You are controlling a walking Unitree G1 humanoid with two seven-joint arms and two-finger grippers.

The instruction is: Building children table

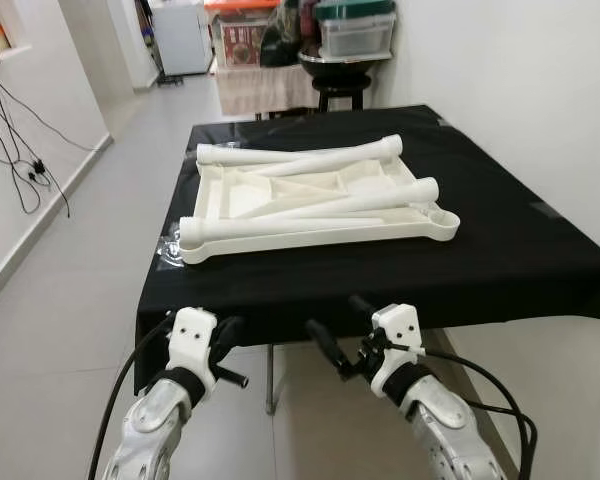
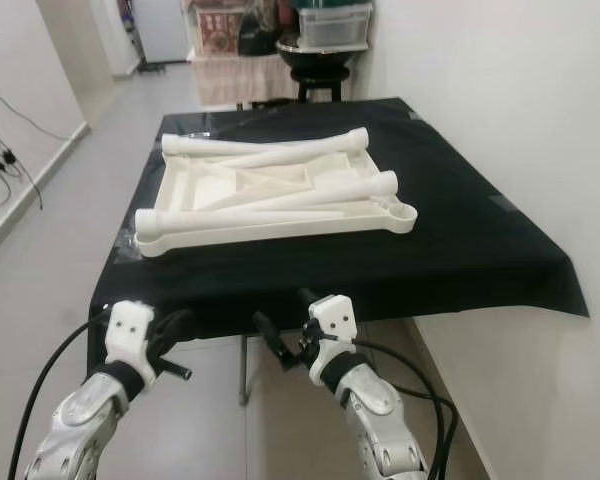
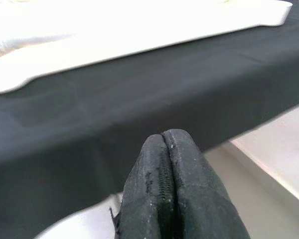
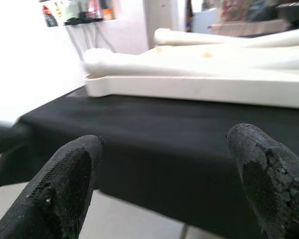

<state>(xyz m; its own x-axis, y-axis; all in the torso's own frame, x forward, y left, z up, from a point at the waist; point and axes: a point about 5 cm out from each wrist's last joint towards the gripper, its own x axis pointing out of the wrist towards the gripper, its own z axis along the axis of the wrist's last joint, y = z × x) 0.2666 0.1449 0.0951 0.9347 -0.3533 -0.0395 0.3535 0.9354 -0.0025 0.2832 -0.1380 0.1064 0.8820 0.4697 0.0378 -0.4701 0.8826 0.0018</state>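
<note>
Both tools (image 1: pixel 342 330) short of tabletop (image 1: pixel 315 215)

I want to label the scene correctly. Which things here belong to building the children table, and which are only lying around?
For the job: white tabletop; table legs; left end effector; right end effector.

Lying about: black cloth; stool; storage boxes; cables.

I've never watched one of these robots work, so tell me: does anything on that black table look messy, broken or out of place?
Nothing looks broken or spilled. The white tabletop lies upside down on the black cloth, with four loose white legs piled crisscross on it, unattached, which suits an unbuilt table. The left gripper and right gripper hover before the table's near edge.
</note>
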